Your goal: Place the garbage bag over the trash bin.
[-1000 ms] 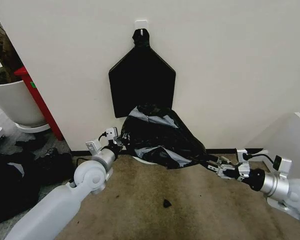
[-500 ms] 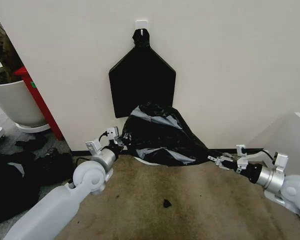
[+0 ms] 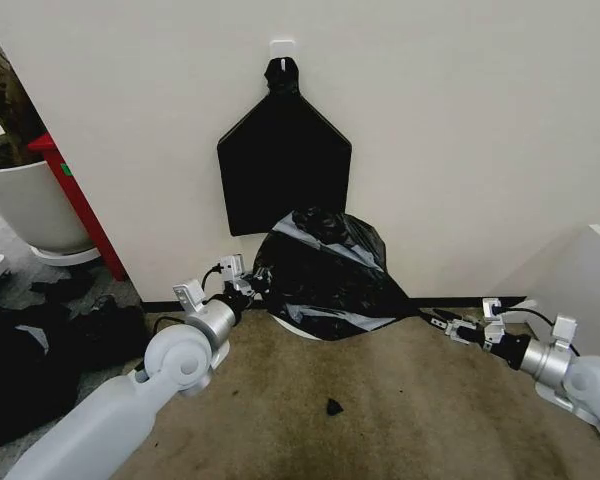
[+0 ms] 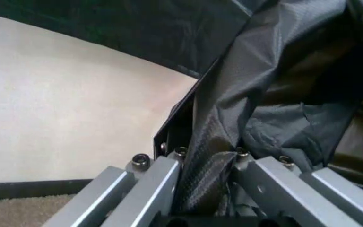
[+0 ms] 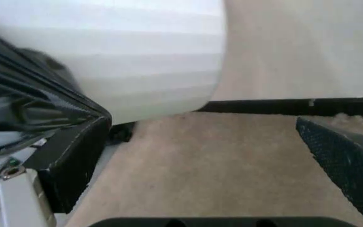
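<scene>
The bag (image 3: 325, 270), glossy black and crinkled, is draped over the bin (image 3: 298, 326) on the carpet (image 3: 360, 400) at the foot of the wall (image 3: 460, 120); of the bin, a pale sliver shows at the bag's lower edge in the head view, and its cream side (image 5: 125, 52) shows in the right wrist view. The left gripper (image 3: 248, 285) sits at the bag's left side, low against the wall, its jaws clamped on a fold of the plastic (image 4: 213, 161), which runs between the two fingers (image 4: 159, 184) in the left wrist view. The right gripper (image 3: 442, 322) is low over the carpet, right of the bin, at the tapered right corner of the bag; its jaws stand apart, with bare carpet between them, and the bag's plastic (image 5: 24, 104) lies against one finger (image 5: 74, 151). A flat black bundle (image 3: 283, 160) hangs on the wall directly above the bin. A white plant pot (image 3: 25, 205) stands at far left. A small dark scrap (image 3: 334, 406) lies on the carpet in front of the bin.
</scene>
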Motion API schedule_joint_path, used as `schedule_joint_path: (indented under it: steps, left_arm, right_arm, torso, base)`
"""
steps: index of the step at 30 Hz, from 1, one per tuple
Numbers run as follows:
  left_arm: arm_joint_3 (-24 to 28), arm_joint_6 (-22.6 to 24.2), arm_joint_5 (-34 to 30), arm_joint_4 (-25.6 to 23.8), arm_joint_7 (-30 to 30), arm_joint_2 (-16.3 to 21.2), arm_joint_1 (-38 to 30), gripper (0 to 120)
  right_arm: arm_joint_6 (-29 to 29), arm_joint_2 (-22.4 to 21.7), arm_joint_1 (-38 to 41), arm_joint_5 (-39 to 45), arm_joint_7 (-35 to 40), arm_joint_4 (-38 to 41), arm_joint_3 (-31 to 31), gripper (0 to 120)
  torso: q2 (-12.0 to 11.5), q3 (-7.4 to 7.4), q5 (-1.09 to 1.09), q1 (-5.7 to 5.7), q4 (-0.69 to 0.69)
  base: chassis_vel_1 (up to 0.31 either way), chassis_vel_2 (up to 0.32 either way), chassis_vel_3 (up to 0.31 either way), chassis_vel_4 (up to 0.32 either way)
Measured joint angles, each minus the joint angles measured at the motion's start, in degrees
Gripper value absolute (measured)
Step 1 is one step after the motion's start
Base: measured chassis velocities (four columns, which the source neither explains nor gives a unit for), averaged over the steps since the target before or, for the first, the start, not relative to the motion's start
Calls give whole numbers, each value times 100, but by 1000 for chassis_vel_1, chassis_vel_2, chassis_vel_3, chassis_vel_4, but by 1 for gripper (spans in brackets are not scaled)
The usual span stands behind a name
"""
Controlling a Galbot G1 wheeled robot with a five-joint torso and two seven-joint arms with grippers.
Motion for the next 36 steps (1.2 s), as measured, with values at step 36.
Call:
schedule_joint_path:
  steps: [36]
  left_arm:
    - [-41,-5,211,640,-215,-88,-57,1]
  right_arm:
    - [312,-121,-1190,275,-507,1723,1695,100]
  torso:
    - [0,0,0,0,0]
  base:
    - [0,0,0,0]
